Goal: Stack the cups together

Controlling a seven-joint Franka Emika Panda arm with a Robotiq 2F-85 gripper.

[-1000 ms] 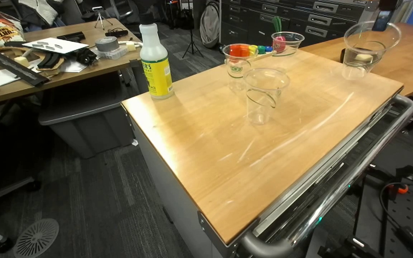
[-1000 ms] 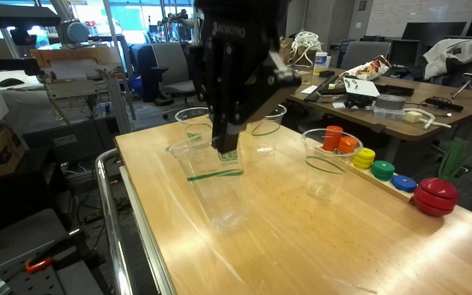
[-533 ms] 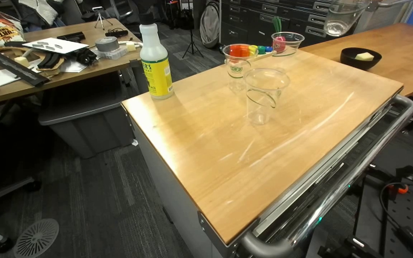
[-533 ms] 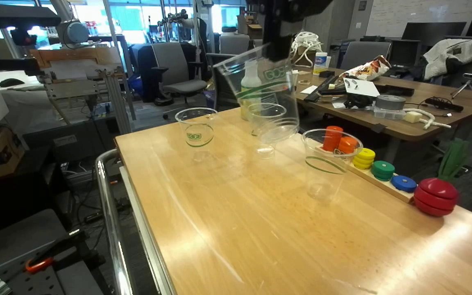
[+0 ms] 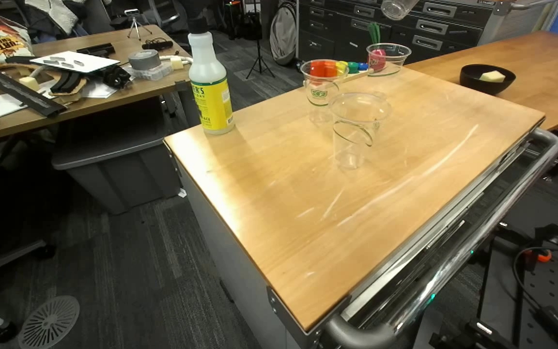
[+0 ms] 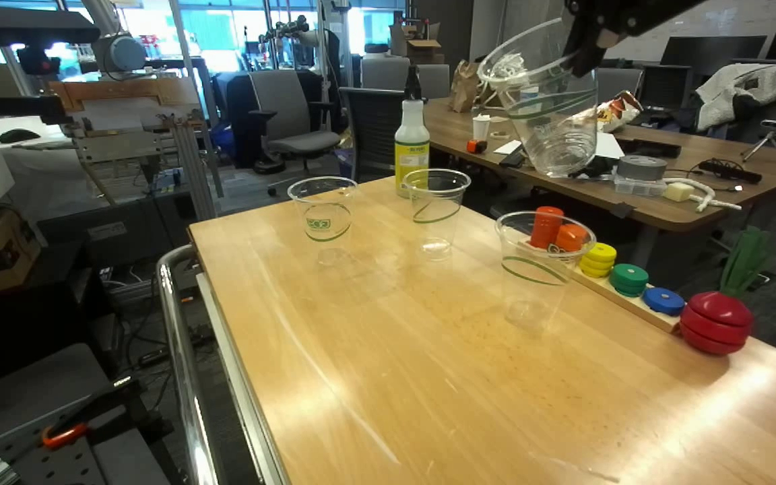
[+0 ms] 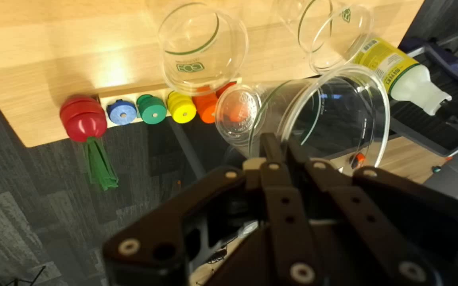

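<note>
My gripper (image 6: 580,57) is shut on the wall of a clear cup (image 6: 543,135) near its rim and holds it tilted in the air beyond the row of coloured rings. In the wrist view the fingertips (image 7: 282,147) pinch this held cup (image 7: 328,115); only its base (image 5: 397,7) shows at the top edge of an exterior view. Three clear cups stand upright and apart on the table: one by the handrail side (image 6: 324,225), one near the bottle (image 6: 436,212), and one beside the coloured rings (image 6: 536,276).
The yellow-green bottle (image 6: 413,148) stands at the table's far corner. A wooden strip with coloured rings (image 7: 151,109) and a red toy beet (image 6: 718,320) lie along one table edge. A metal handrail (image 5: 477,232) runs along the opposite edge. A black bowl (image 5: 487,85) is on the adjoining table.
My gripper has lifted the held cup up and carried it from the handrail side towards the side with the coloured rings. The standing cups have not moved.
</note>
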